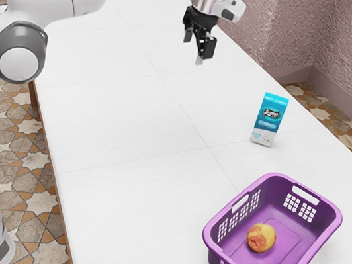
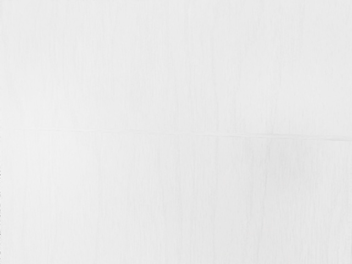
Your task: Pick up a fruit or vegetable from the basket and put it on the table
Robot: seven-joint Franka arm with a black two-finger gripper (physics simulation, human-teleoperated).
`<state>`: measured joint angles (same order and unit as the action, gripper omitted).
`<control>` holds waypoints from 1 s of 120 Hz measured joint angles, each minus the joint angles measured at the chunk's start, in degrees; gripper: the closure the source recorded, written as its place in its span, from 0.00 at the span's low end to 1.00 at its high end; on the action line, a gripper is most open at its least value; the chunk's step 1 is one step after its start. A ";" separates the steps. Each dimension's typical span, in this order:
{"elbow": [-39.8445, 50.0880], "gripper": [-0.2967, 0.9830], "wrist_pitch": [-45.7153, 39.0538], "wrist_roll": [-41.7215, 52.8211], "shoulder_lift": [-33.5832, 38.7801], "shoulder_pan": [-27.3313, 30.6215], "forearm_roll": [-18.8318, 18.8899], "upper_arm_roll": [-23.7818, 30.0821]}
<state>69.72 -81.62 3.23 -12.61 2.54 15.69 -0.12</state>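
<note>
Gripper (image 1: 195,48)'s up over the table (image 1: 126,200), well apart from the basket (image 1: 272,187), fingers apart w/ nothing btwn 'em. Fruit (image 1: 261,238)'s down in the basket, lower than the gripper & well away from it; carton (image 1: 270,119)'s near the basket, on the gripper's side.

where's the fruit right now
In the exterior view, the red-and-yellow fruit lies inside the purple basket, on its floor, near the lower edge toward the exterior view's right; the carton stands outside, beyond the basket.
</note>
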 joint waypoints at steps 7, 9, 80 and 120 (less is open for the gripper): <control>0.02 0.23 -0.25 0.53 0.05 0.29 -0.11 -0.21; 0.01 0.23 -0.30 0.66 0.11 0.29 -0.16 -0.14; 2.32 0.23 -5.90 -3.87 -1.66 -18.10 -5.56 1.40; -9.88 0.23 -7.36 -36.63 -15.60 -24.11 -12.67 7.69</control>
<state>59.84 -88.99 -33.39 -28.21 -21.57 3.01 7.57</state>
